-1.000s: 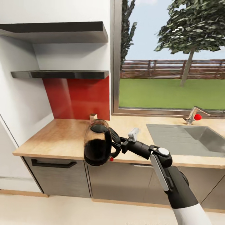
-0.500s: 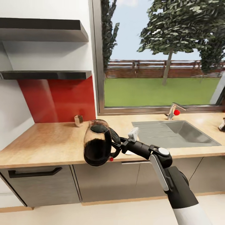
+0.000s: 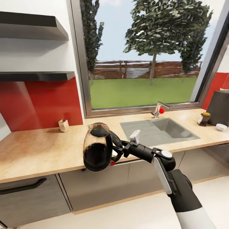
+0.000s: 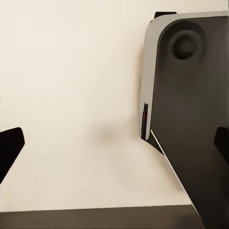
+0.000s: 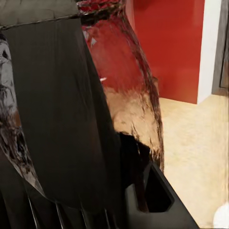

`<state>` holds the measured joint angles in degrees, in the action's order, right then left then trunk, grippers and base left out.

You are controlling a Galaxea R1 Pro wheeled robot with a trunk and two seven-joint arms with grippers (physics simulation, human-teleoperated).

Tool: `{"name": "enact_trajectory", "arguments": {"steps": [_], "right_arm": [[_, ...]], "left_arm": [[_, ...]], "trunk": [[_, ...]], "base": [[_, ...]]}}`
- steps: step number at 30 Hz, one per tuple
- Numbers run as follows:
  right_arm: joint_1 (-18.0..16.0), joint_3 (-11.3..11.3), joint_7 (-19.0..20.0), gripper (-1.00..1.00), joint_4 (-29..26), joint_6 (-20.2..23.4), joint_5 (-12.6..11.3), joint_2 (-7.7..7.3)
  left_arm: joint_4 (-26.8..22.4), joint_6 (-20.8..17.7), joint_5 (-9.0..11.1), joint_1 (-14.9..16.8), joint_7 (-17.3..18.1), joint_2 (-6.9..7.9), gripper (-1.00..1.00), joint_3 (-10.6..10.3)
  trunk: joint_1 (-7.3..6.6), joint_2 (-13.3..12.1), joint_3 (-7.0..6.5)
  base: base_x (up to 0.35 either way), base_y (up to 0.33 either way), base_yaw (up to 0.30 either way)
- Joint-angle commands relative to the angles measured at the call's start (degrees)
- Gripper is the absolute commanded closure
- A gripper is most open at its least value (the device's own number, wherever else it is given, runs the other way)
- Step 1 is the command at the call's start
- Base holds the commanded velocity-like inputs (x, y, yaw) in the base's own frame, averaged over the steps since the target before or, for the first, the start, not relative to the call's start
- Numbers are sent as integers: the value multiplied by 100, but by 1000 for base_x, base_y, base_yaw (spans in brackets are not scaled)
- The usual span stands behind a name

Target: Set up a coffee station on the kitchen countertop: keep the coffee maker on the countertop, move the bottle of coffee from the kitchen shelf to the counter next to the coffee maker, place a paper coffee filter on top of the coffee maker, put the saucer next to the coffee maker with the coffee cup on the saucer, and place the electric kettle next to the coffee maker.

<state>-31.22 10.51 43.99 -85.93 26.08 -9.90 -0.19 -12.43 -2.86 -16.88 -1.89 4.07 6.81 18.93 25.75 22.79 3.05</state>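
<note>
The right end effector [image 3: 118, 149] is clamped on the handle of the electric kettle [image 3: 97, 147], carried in the air in front of the worktop [image 3: 41, 149]. Its glass body looks fragile and, with dark liquid inside, probably heavy and sloshing; the handle is the sound hold. The left end effector [image 4: 114, 143] hangs open, gripping nothing. The coffee maker [image 3: 220, 107] stands far right.

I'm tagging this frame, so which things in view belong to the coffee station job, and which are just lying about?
Belongs to the job:
- glass electric kettle with black handle, held in the right gripper
- dark coffee maker at the far counter end
- small white cup beside it
- dark bottle with yellow cap

Just lying about:
- steel sink
- tap with red knob
- small tan box
</note>
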Motion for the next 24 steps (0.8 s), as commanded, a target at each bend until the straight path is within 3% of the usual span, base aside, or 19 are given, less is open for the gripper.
{"name": "enact_trajectory", "arguments": {"steps": [1,6,16,24], "right_arm": [[-7,4,-6,100,-3,49,-75,-3],[-7,-3,-8,100,3,47,-68,-8],[-7,-1,-12,100,6,47,-60,-7],[-7,3,-13,100,6,38,-63,-7]], "left_arm": [[-28,-30,-52,-5,41,-4,-100,49],[-28,-30,-52,-6,41,-4,-100,47],[-32,-24,-38,0,41,-11,-100,40],[-28,-21,-41,3,41,-4,-100,47]], "trunk": [[4,13,13],[4,13,24],[4,13,45],[4,13,49]], "base": [[0,0,-300],[0,0,-300],[179,-180,-300],[33,-24,-300]]}}
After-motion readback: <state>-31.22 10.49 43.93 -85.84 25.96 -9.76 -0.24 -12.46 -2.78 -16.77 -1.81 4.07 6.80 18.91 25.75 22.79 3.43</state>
